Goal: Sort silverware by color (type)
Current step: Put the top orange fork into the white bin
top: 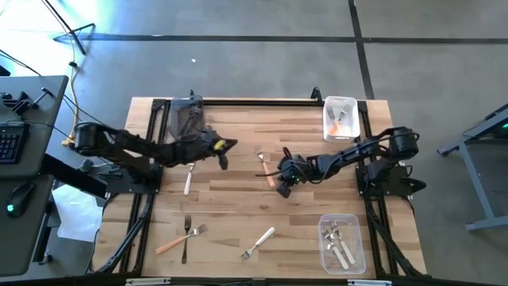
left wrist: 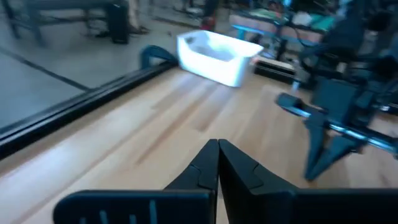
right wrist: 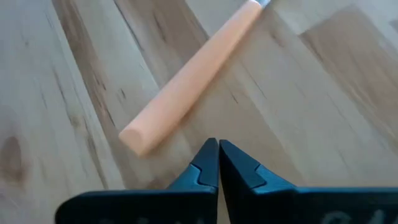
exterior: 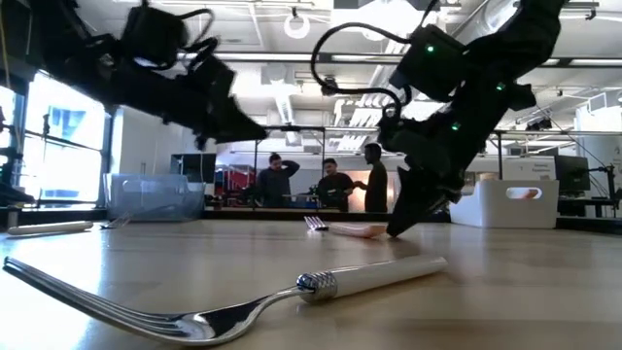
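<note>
Right hand (right wrist: 217,146): clenched, empty, tips low beside the salmon-handled fork (right wrist: 193,81) mid-worktop (top: 238,206) (probably lining up a pick). Left hand (left wrist: 217,149): clenched, empty, raised near the grey bin (top: 184,117). Remaining forks: scattered along the near edge and at mid-left, unsorted.

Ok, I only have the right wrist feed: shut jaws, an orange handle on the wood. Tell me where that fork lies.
Observer: The orange fork lies mid-table, tines toward the far edge.
Operator: Give me its bin.
Observer: The white bin at the far right corner holds an orange-handled piece.
Operator: Report the left arm.
Observer: The left gripper hangs shut and empty, left of that fork.
</note>
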Available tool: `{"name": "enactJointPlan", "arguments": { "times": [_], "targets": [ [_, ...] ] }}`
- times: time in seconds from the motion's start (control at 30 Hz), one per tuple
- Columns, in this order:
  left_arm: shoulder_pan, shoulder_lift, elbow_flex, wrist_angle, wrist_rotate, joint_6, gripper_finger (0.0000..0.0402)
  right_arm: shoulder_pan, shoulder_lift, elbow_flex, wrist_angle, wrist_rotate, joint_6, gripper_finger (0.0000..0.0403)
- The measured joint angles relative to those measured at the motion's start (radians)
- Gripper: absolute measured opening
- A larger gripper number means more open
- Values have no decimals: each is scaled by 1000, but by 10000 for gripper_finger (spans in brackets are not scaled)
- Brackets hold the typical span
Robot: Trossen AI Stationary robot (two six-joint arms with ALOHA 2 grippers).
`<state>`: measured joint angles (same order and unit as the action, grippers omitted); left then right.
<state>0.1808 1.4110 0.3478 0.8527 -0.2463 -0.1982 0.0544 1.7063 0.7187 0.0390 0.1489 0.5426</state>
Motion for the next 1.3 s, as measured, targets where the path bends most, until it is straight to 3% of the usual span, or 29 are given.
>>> {"name": "enactJointPlan", "arguments": {
  "times": [0.37, 0.47, 0.6, 0.83, 1.03, 1.3],
  "targets": [
    [96, -6, -166, 312, -61, 46, 0, 45, 95, 184, -18, -89, 98, 0],
    [130, -2, -192, 386, -84, 57, 0, 37, 90, 293, -155, -70, 153, 0],
    [173, -2, -210, 433, -80, 60, 0, -9, 97, 479, -417, 30, 232, 6],
    [188, -2, -237, 428, -72, 62, 0, -66, 208, 669, -615, 168, 355, 93],
    [188, -2, -244, 430, -71, 62, 0, -115, 345, 781, -742, 105, 492, 166],
    [186, -2, -244, 428, -50, 61, 0, -141, 427, 845, -783, 76, 533, 171]
  ]
}}
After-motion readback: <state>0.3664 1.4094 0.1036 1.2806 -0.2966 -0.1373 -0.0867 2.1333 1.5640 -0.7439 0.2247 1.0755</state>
